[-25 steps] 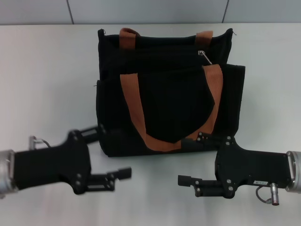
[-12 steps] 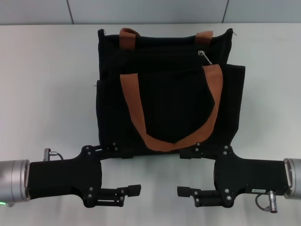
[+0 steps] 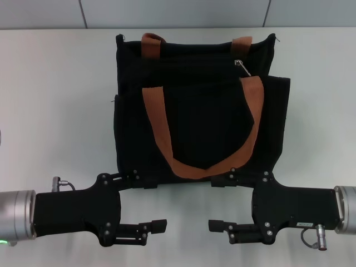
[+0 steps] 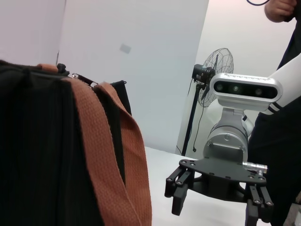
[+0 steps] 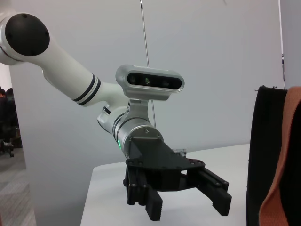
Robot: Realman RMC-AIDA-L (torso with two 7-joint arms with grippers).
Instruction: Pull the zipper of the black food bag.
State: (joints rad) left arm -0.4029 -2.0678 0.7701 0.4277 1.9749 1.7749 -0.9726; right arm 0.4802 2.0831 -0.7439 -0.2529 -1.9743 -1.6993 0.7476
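Note:
The black food bag [image 3: 197, 119] stands in the middle of the white table, one of its two orange-brown straps [image 3: 211, 165] hanging over the front. The zipper [image 3: 241, 65], a small silver pull tab, lies on the zip line near the bag's top right end. My left gripper [image 3: 146, 201] is open and empty, low in front of the bag's near left corner. My right gripper [image 3: 218, 203] is open and empty in front of the near right corner, facing the left one. The right gripper also shows in the left wrist view [image 4: 214, 197], beside the bag [image 4: 42, 155]. The left gripper shows in the right wrist view [image 5: 181, 200].
The white table [image 3: 50, 111] stretches to both sides of the bag, with a grey wall [image 3: 178, 12] behind it. A standing fan [image 4: 214, 70] and a person [image 4: 282, 9] are in the room beyond the table.
My left arm has moved toward the table's near edge and rightward, then settled. The right gripper has barely shifted. The bag and zipper have not moved.

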